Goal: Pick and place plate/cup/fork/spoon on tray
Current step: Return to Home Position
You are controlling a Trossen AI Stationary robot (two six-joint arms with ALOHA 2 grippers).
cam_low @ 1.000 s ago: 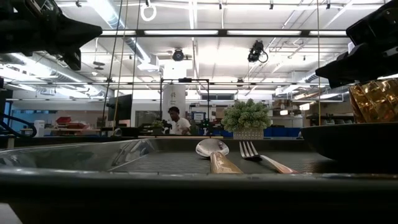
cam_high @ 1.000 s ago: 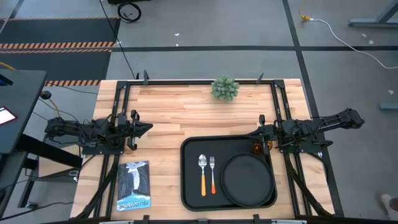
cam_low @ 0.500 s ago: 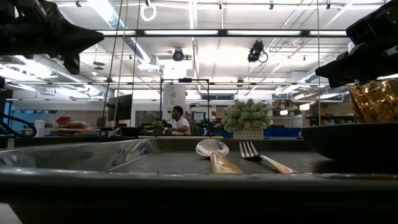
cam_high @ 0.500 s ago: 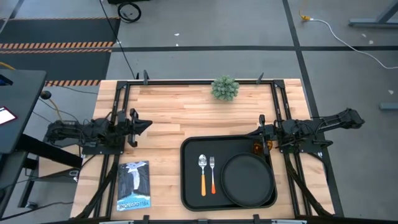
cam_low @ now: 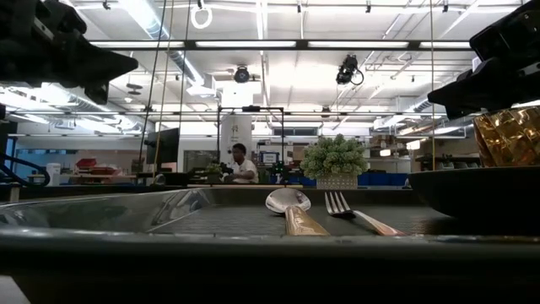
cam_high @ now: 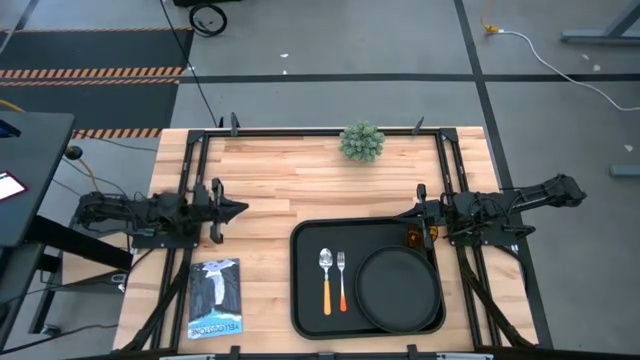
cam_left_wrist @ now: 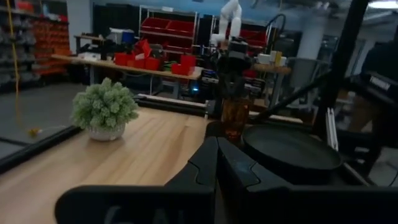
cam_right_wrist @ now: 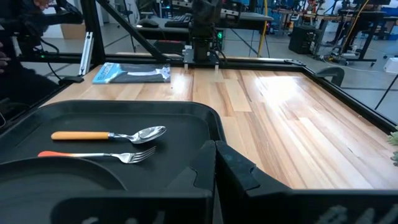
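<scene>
The black tray [cam_high: 305, 300] lies at the table's near right. On it lie the round black plate [cam_high: 400, 290], the spoon [cam_high: 326, 280] and the fork [cam_high: 342, 280], side by side with their orange handles toward the near edge. The amber cup [cam_high: 413, 238] stands in the tray's far right corner. It also shows in the low view [cam_low: 510, 135] and the left wrist view [cam_left_wrist: 235, 118]. My right gripper [cam_high: 420, 214] is shut and empty, just above and beyond the cup. My left gripper [cam_high: 243, 208] is shut and empty over the table's left part.
A small potted plant [cam_high: 362, 141] stands at the middle of the far edge. A blue booklet [cam_high: 215, 297] lies near the left front corner. Black frame rails [cam_high: 190, 180] run along the table's sides. A person [cam_low: 239, 165] shows far off in the room.
My left gripper has sunk a little and stays shut. The right arm and the things on the tray have kept still.
</scene>
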